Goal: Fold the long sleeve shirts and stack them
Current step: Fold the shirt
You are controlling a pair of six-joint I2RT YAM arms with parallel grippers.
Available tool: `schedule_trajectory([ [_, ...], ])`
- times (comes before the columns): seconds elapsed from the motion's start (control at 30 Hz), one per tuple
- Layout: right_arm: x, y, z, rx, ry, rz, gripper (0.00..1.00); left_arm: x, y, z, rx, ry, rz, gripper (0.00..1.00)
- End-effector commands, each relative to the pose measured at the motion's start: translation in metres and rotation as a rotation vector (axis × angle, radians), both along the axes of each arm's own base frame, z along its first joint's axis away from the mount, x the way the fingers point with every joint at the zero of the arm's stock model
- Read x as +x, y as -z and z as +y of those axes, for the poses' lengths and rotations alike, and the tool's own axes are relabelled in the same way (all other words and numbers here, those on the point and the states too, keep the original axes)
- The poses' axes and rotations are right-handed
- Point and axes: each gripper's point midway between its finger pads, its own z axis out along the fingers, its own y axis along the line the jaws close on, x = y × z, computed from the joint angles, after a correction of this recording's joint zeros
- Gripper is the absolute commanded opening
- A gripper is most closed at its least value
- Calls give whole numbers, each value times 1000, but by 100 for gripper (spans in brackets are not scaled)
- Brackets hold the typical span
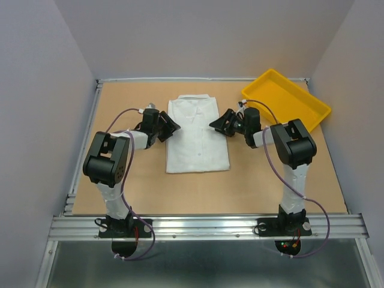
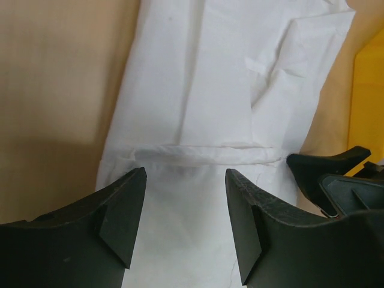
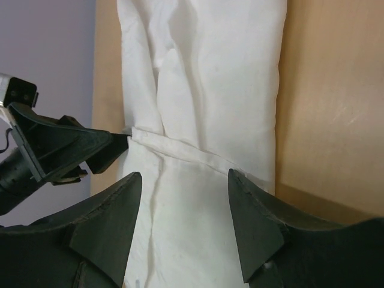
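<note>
A single white long sleeve shirt (image 1: 197, 135) lies folded into a narrow rectangle in the middle of the brown table, collar at the far end. My left gripper (image 1: 171, 128) hovers at its left edge and my right gripper (image 1: 217, 124) at its right edge, facing each other. Both are open with nothing between the fingers. The left wrist view has the left gripper (image 2: 186, 174) over the shirt (image 2: 222, 90), just short of a folded band across it. In the right wrist view the right gripper (image 3: 184, 175) sits over the shirt (image 3: 222, 78) at the same band.
A yellow tray (image 1: 287, 99) stands at the back right of the table, empty, close behind the right arm. Grey walls enclose the table on three sides. An aluminium rail (image 1: 204, 227) runs along the near edge by the arm bases.
</note>
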Motion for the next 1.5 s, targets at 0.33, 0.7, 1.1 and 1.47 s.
schedule_trajectory([
  [0.33, -16, -36, -51, -406, 58, -105, 65, -20, -69, 34, 48, -31, -150, 72],
  [0.7, -98, -22, -47, -699, -61, -77, 56, -73, -30, 66, 242, -25, 10, 70],
  [1.1, -181, 32, -9, -860, -260, -6, 38, -72, 19, 53, 329, 59, 128, 47],
  [1.47, -284, 65, 86, -771, -599, 101, 36, -9, 31, 52, 473, 72, 168, 34],
])
